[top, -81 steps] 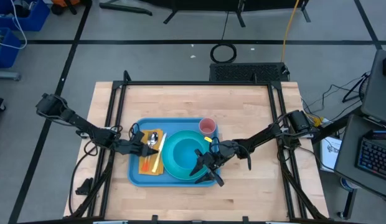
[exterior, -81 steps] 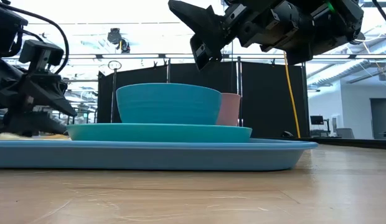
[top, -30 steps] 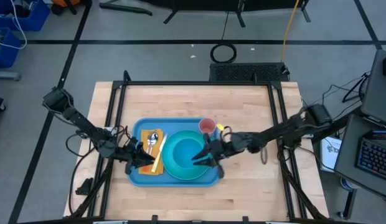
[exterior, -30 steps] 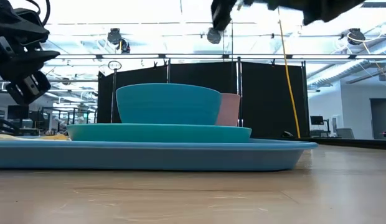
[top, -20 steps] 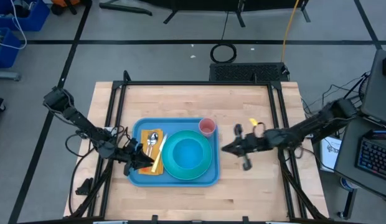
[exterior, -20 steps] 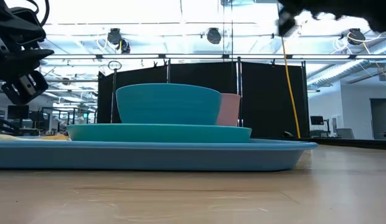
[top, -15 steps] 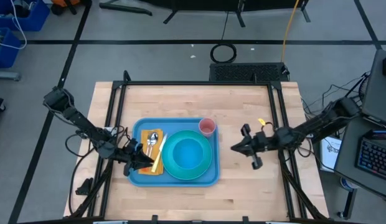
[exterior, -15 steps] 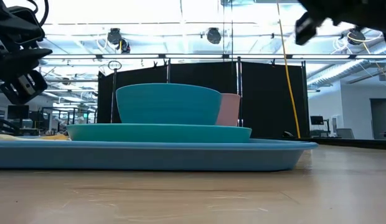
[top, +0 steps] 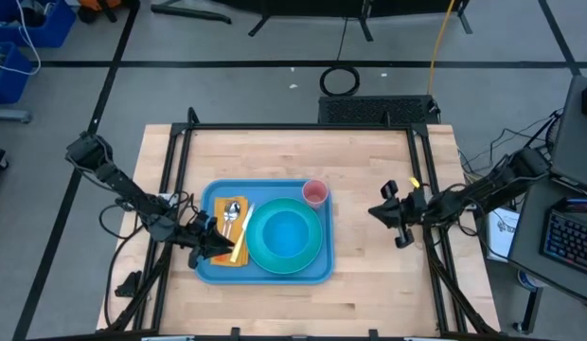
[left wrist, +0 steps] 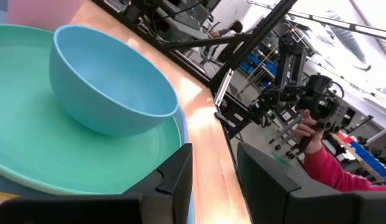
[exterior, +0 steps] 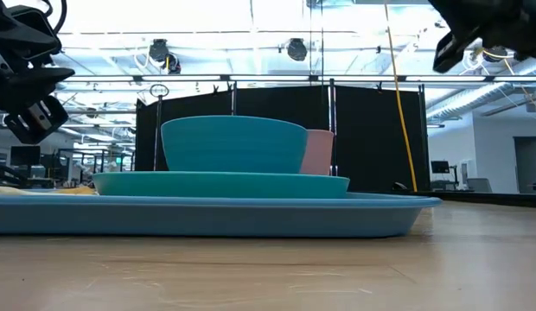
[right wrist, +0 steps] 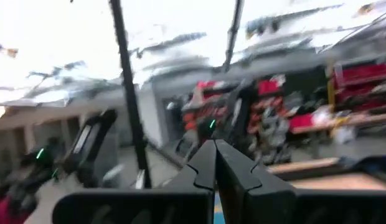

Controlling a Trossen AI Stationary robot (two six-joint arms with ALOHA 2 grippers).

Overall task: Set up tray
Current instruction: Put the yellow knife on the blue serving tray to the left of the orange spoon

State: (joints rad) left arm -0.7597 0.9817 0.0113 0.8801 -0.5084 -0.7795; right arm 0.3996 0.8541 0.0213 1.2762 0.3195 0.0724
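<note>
The light-blue tray [top: 265,272] lies on the table's near left part. On it stand a teal plate [top: 317,248] with a blue bowl [top: 286,231] in it, a pink cup [top: 315,193] at the far right corner, and an orange napkin [top: 240,248] with a spoon [top: 233,212] at the left. My left gripper [top: 222,248] hangs level over the tray's left edge, above the napkin, open, with nothing between its fingers [left wrist: 180,177]. My right gripper [top: 374,211] hovers near the table's right edge, shut and holding nothing [right wrist: 215,163], tipped upward.
Bare wood lies between the tray and my right gripper, and along the table's far side. Black frame rails [top: 421,161] run along the table's edges. A person in a red sleeve [left wrist: 327,168] stands beyond the table.
My right gripper has drawn back from above the plate toward the table's right edge, and has tipped upward. The tray and the things on it have stayed where they were.
</note>
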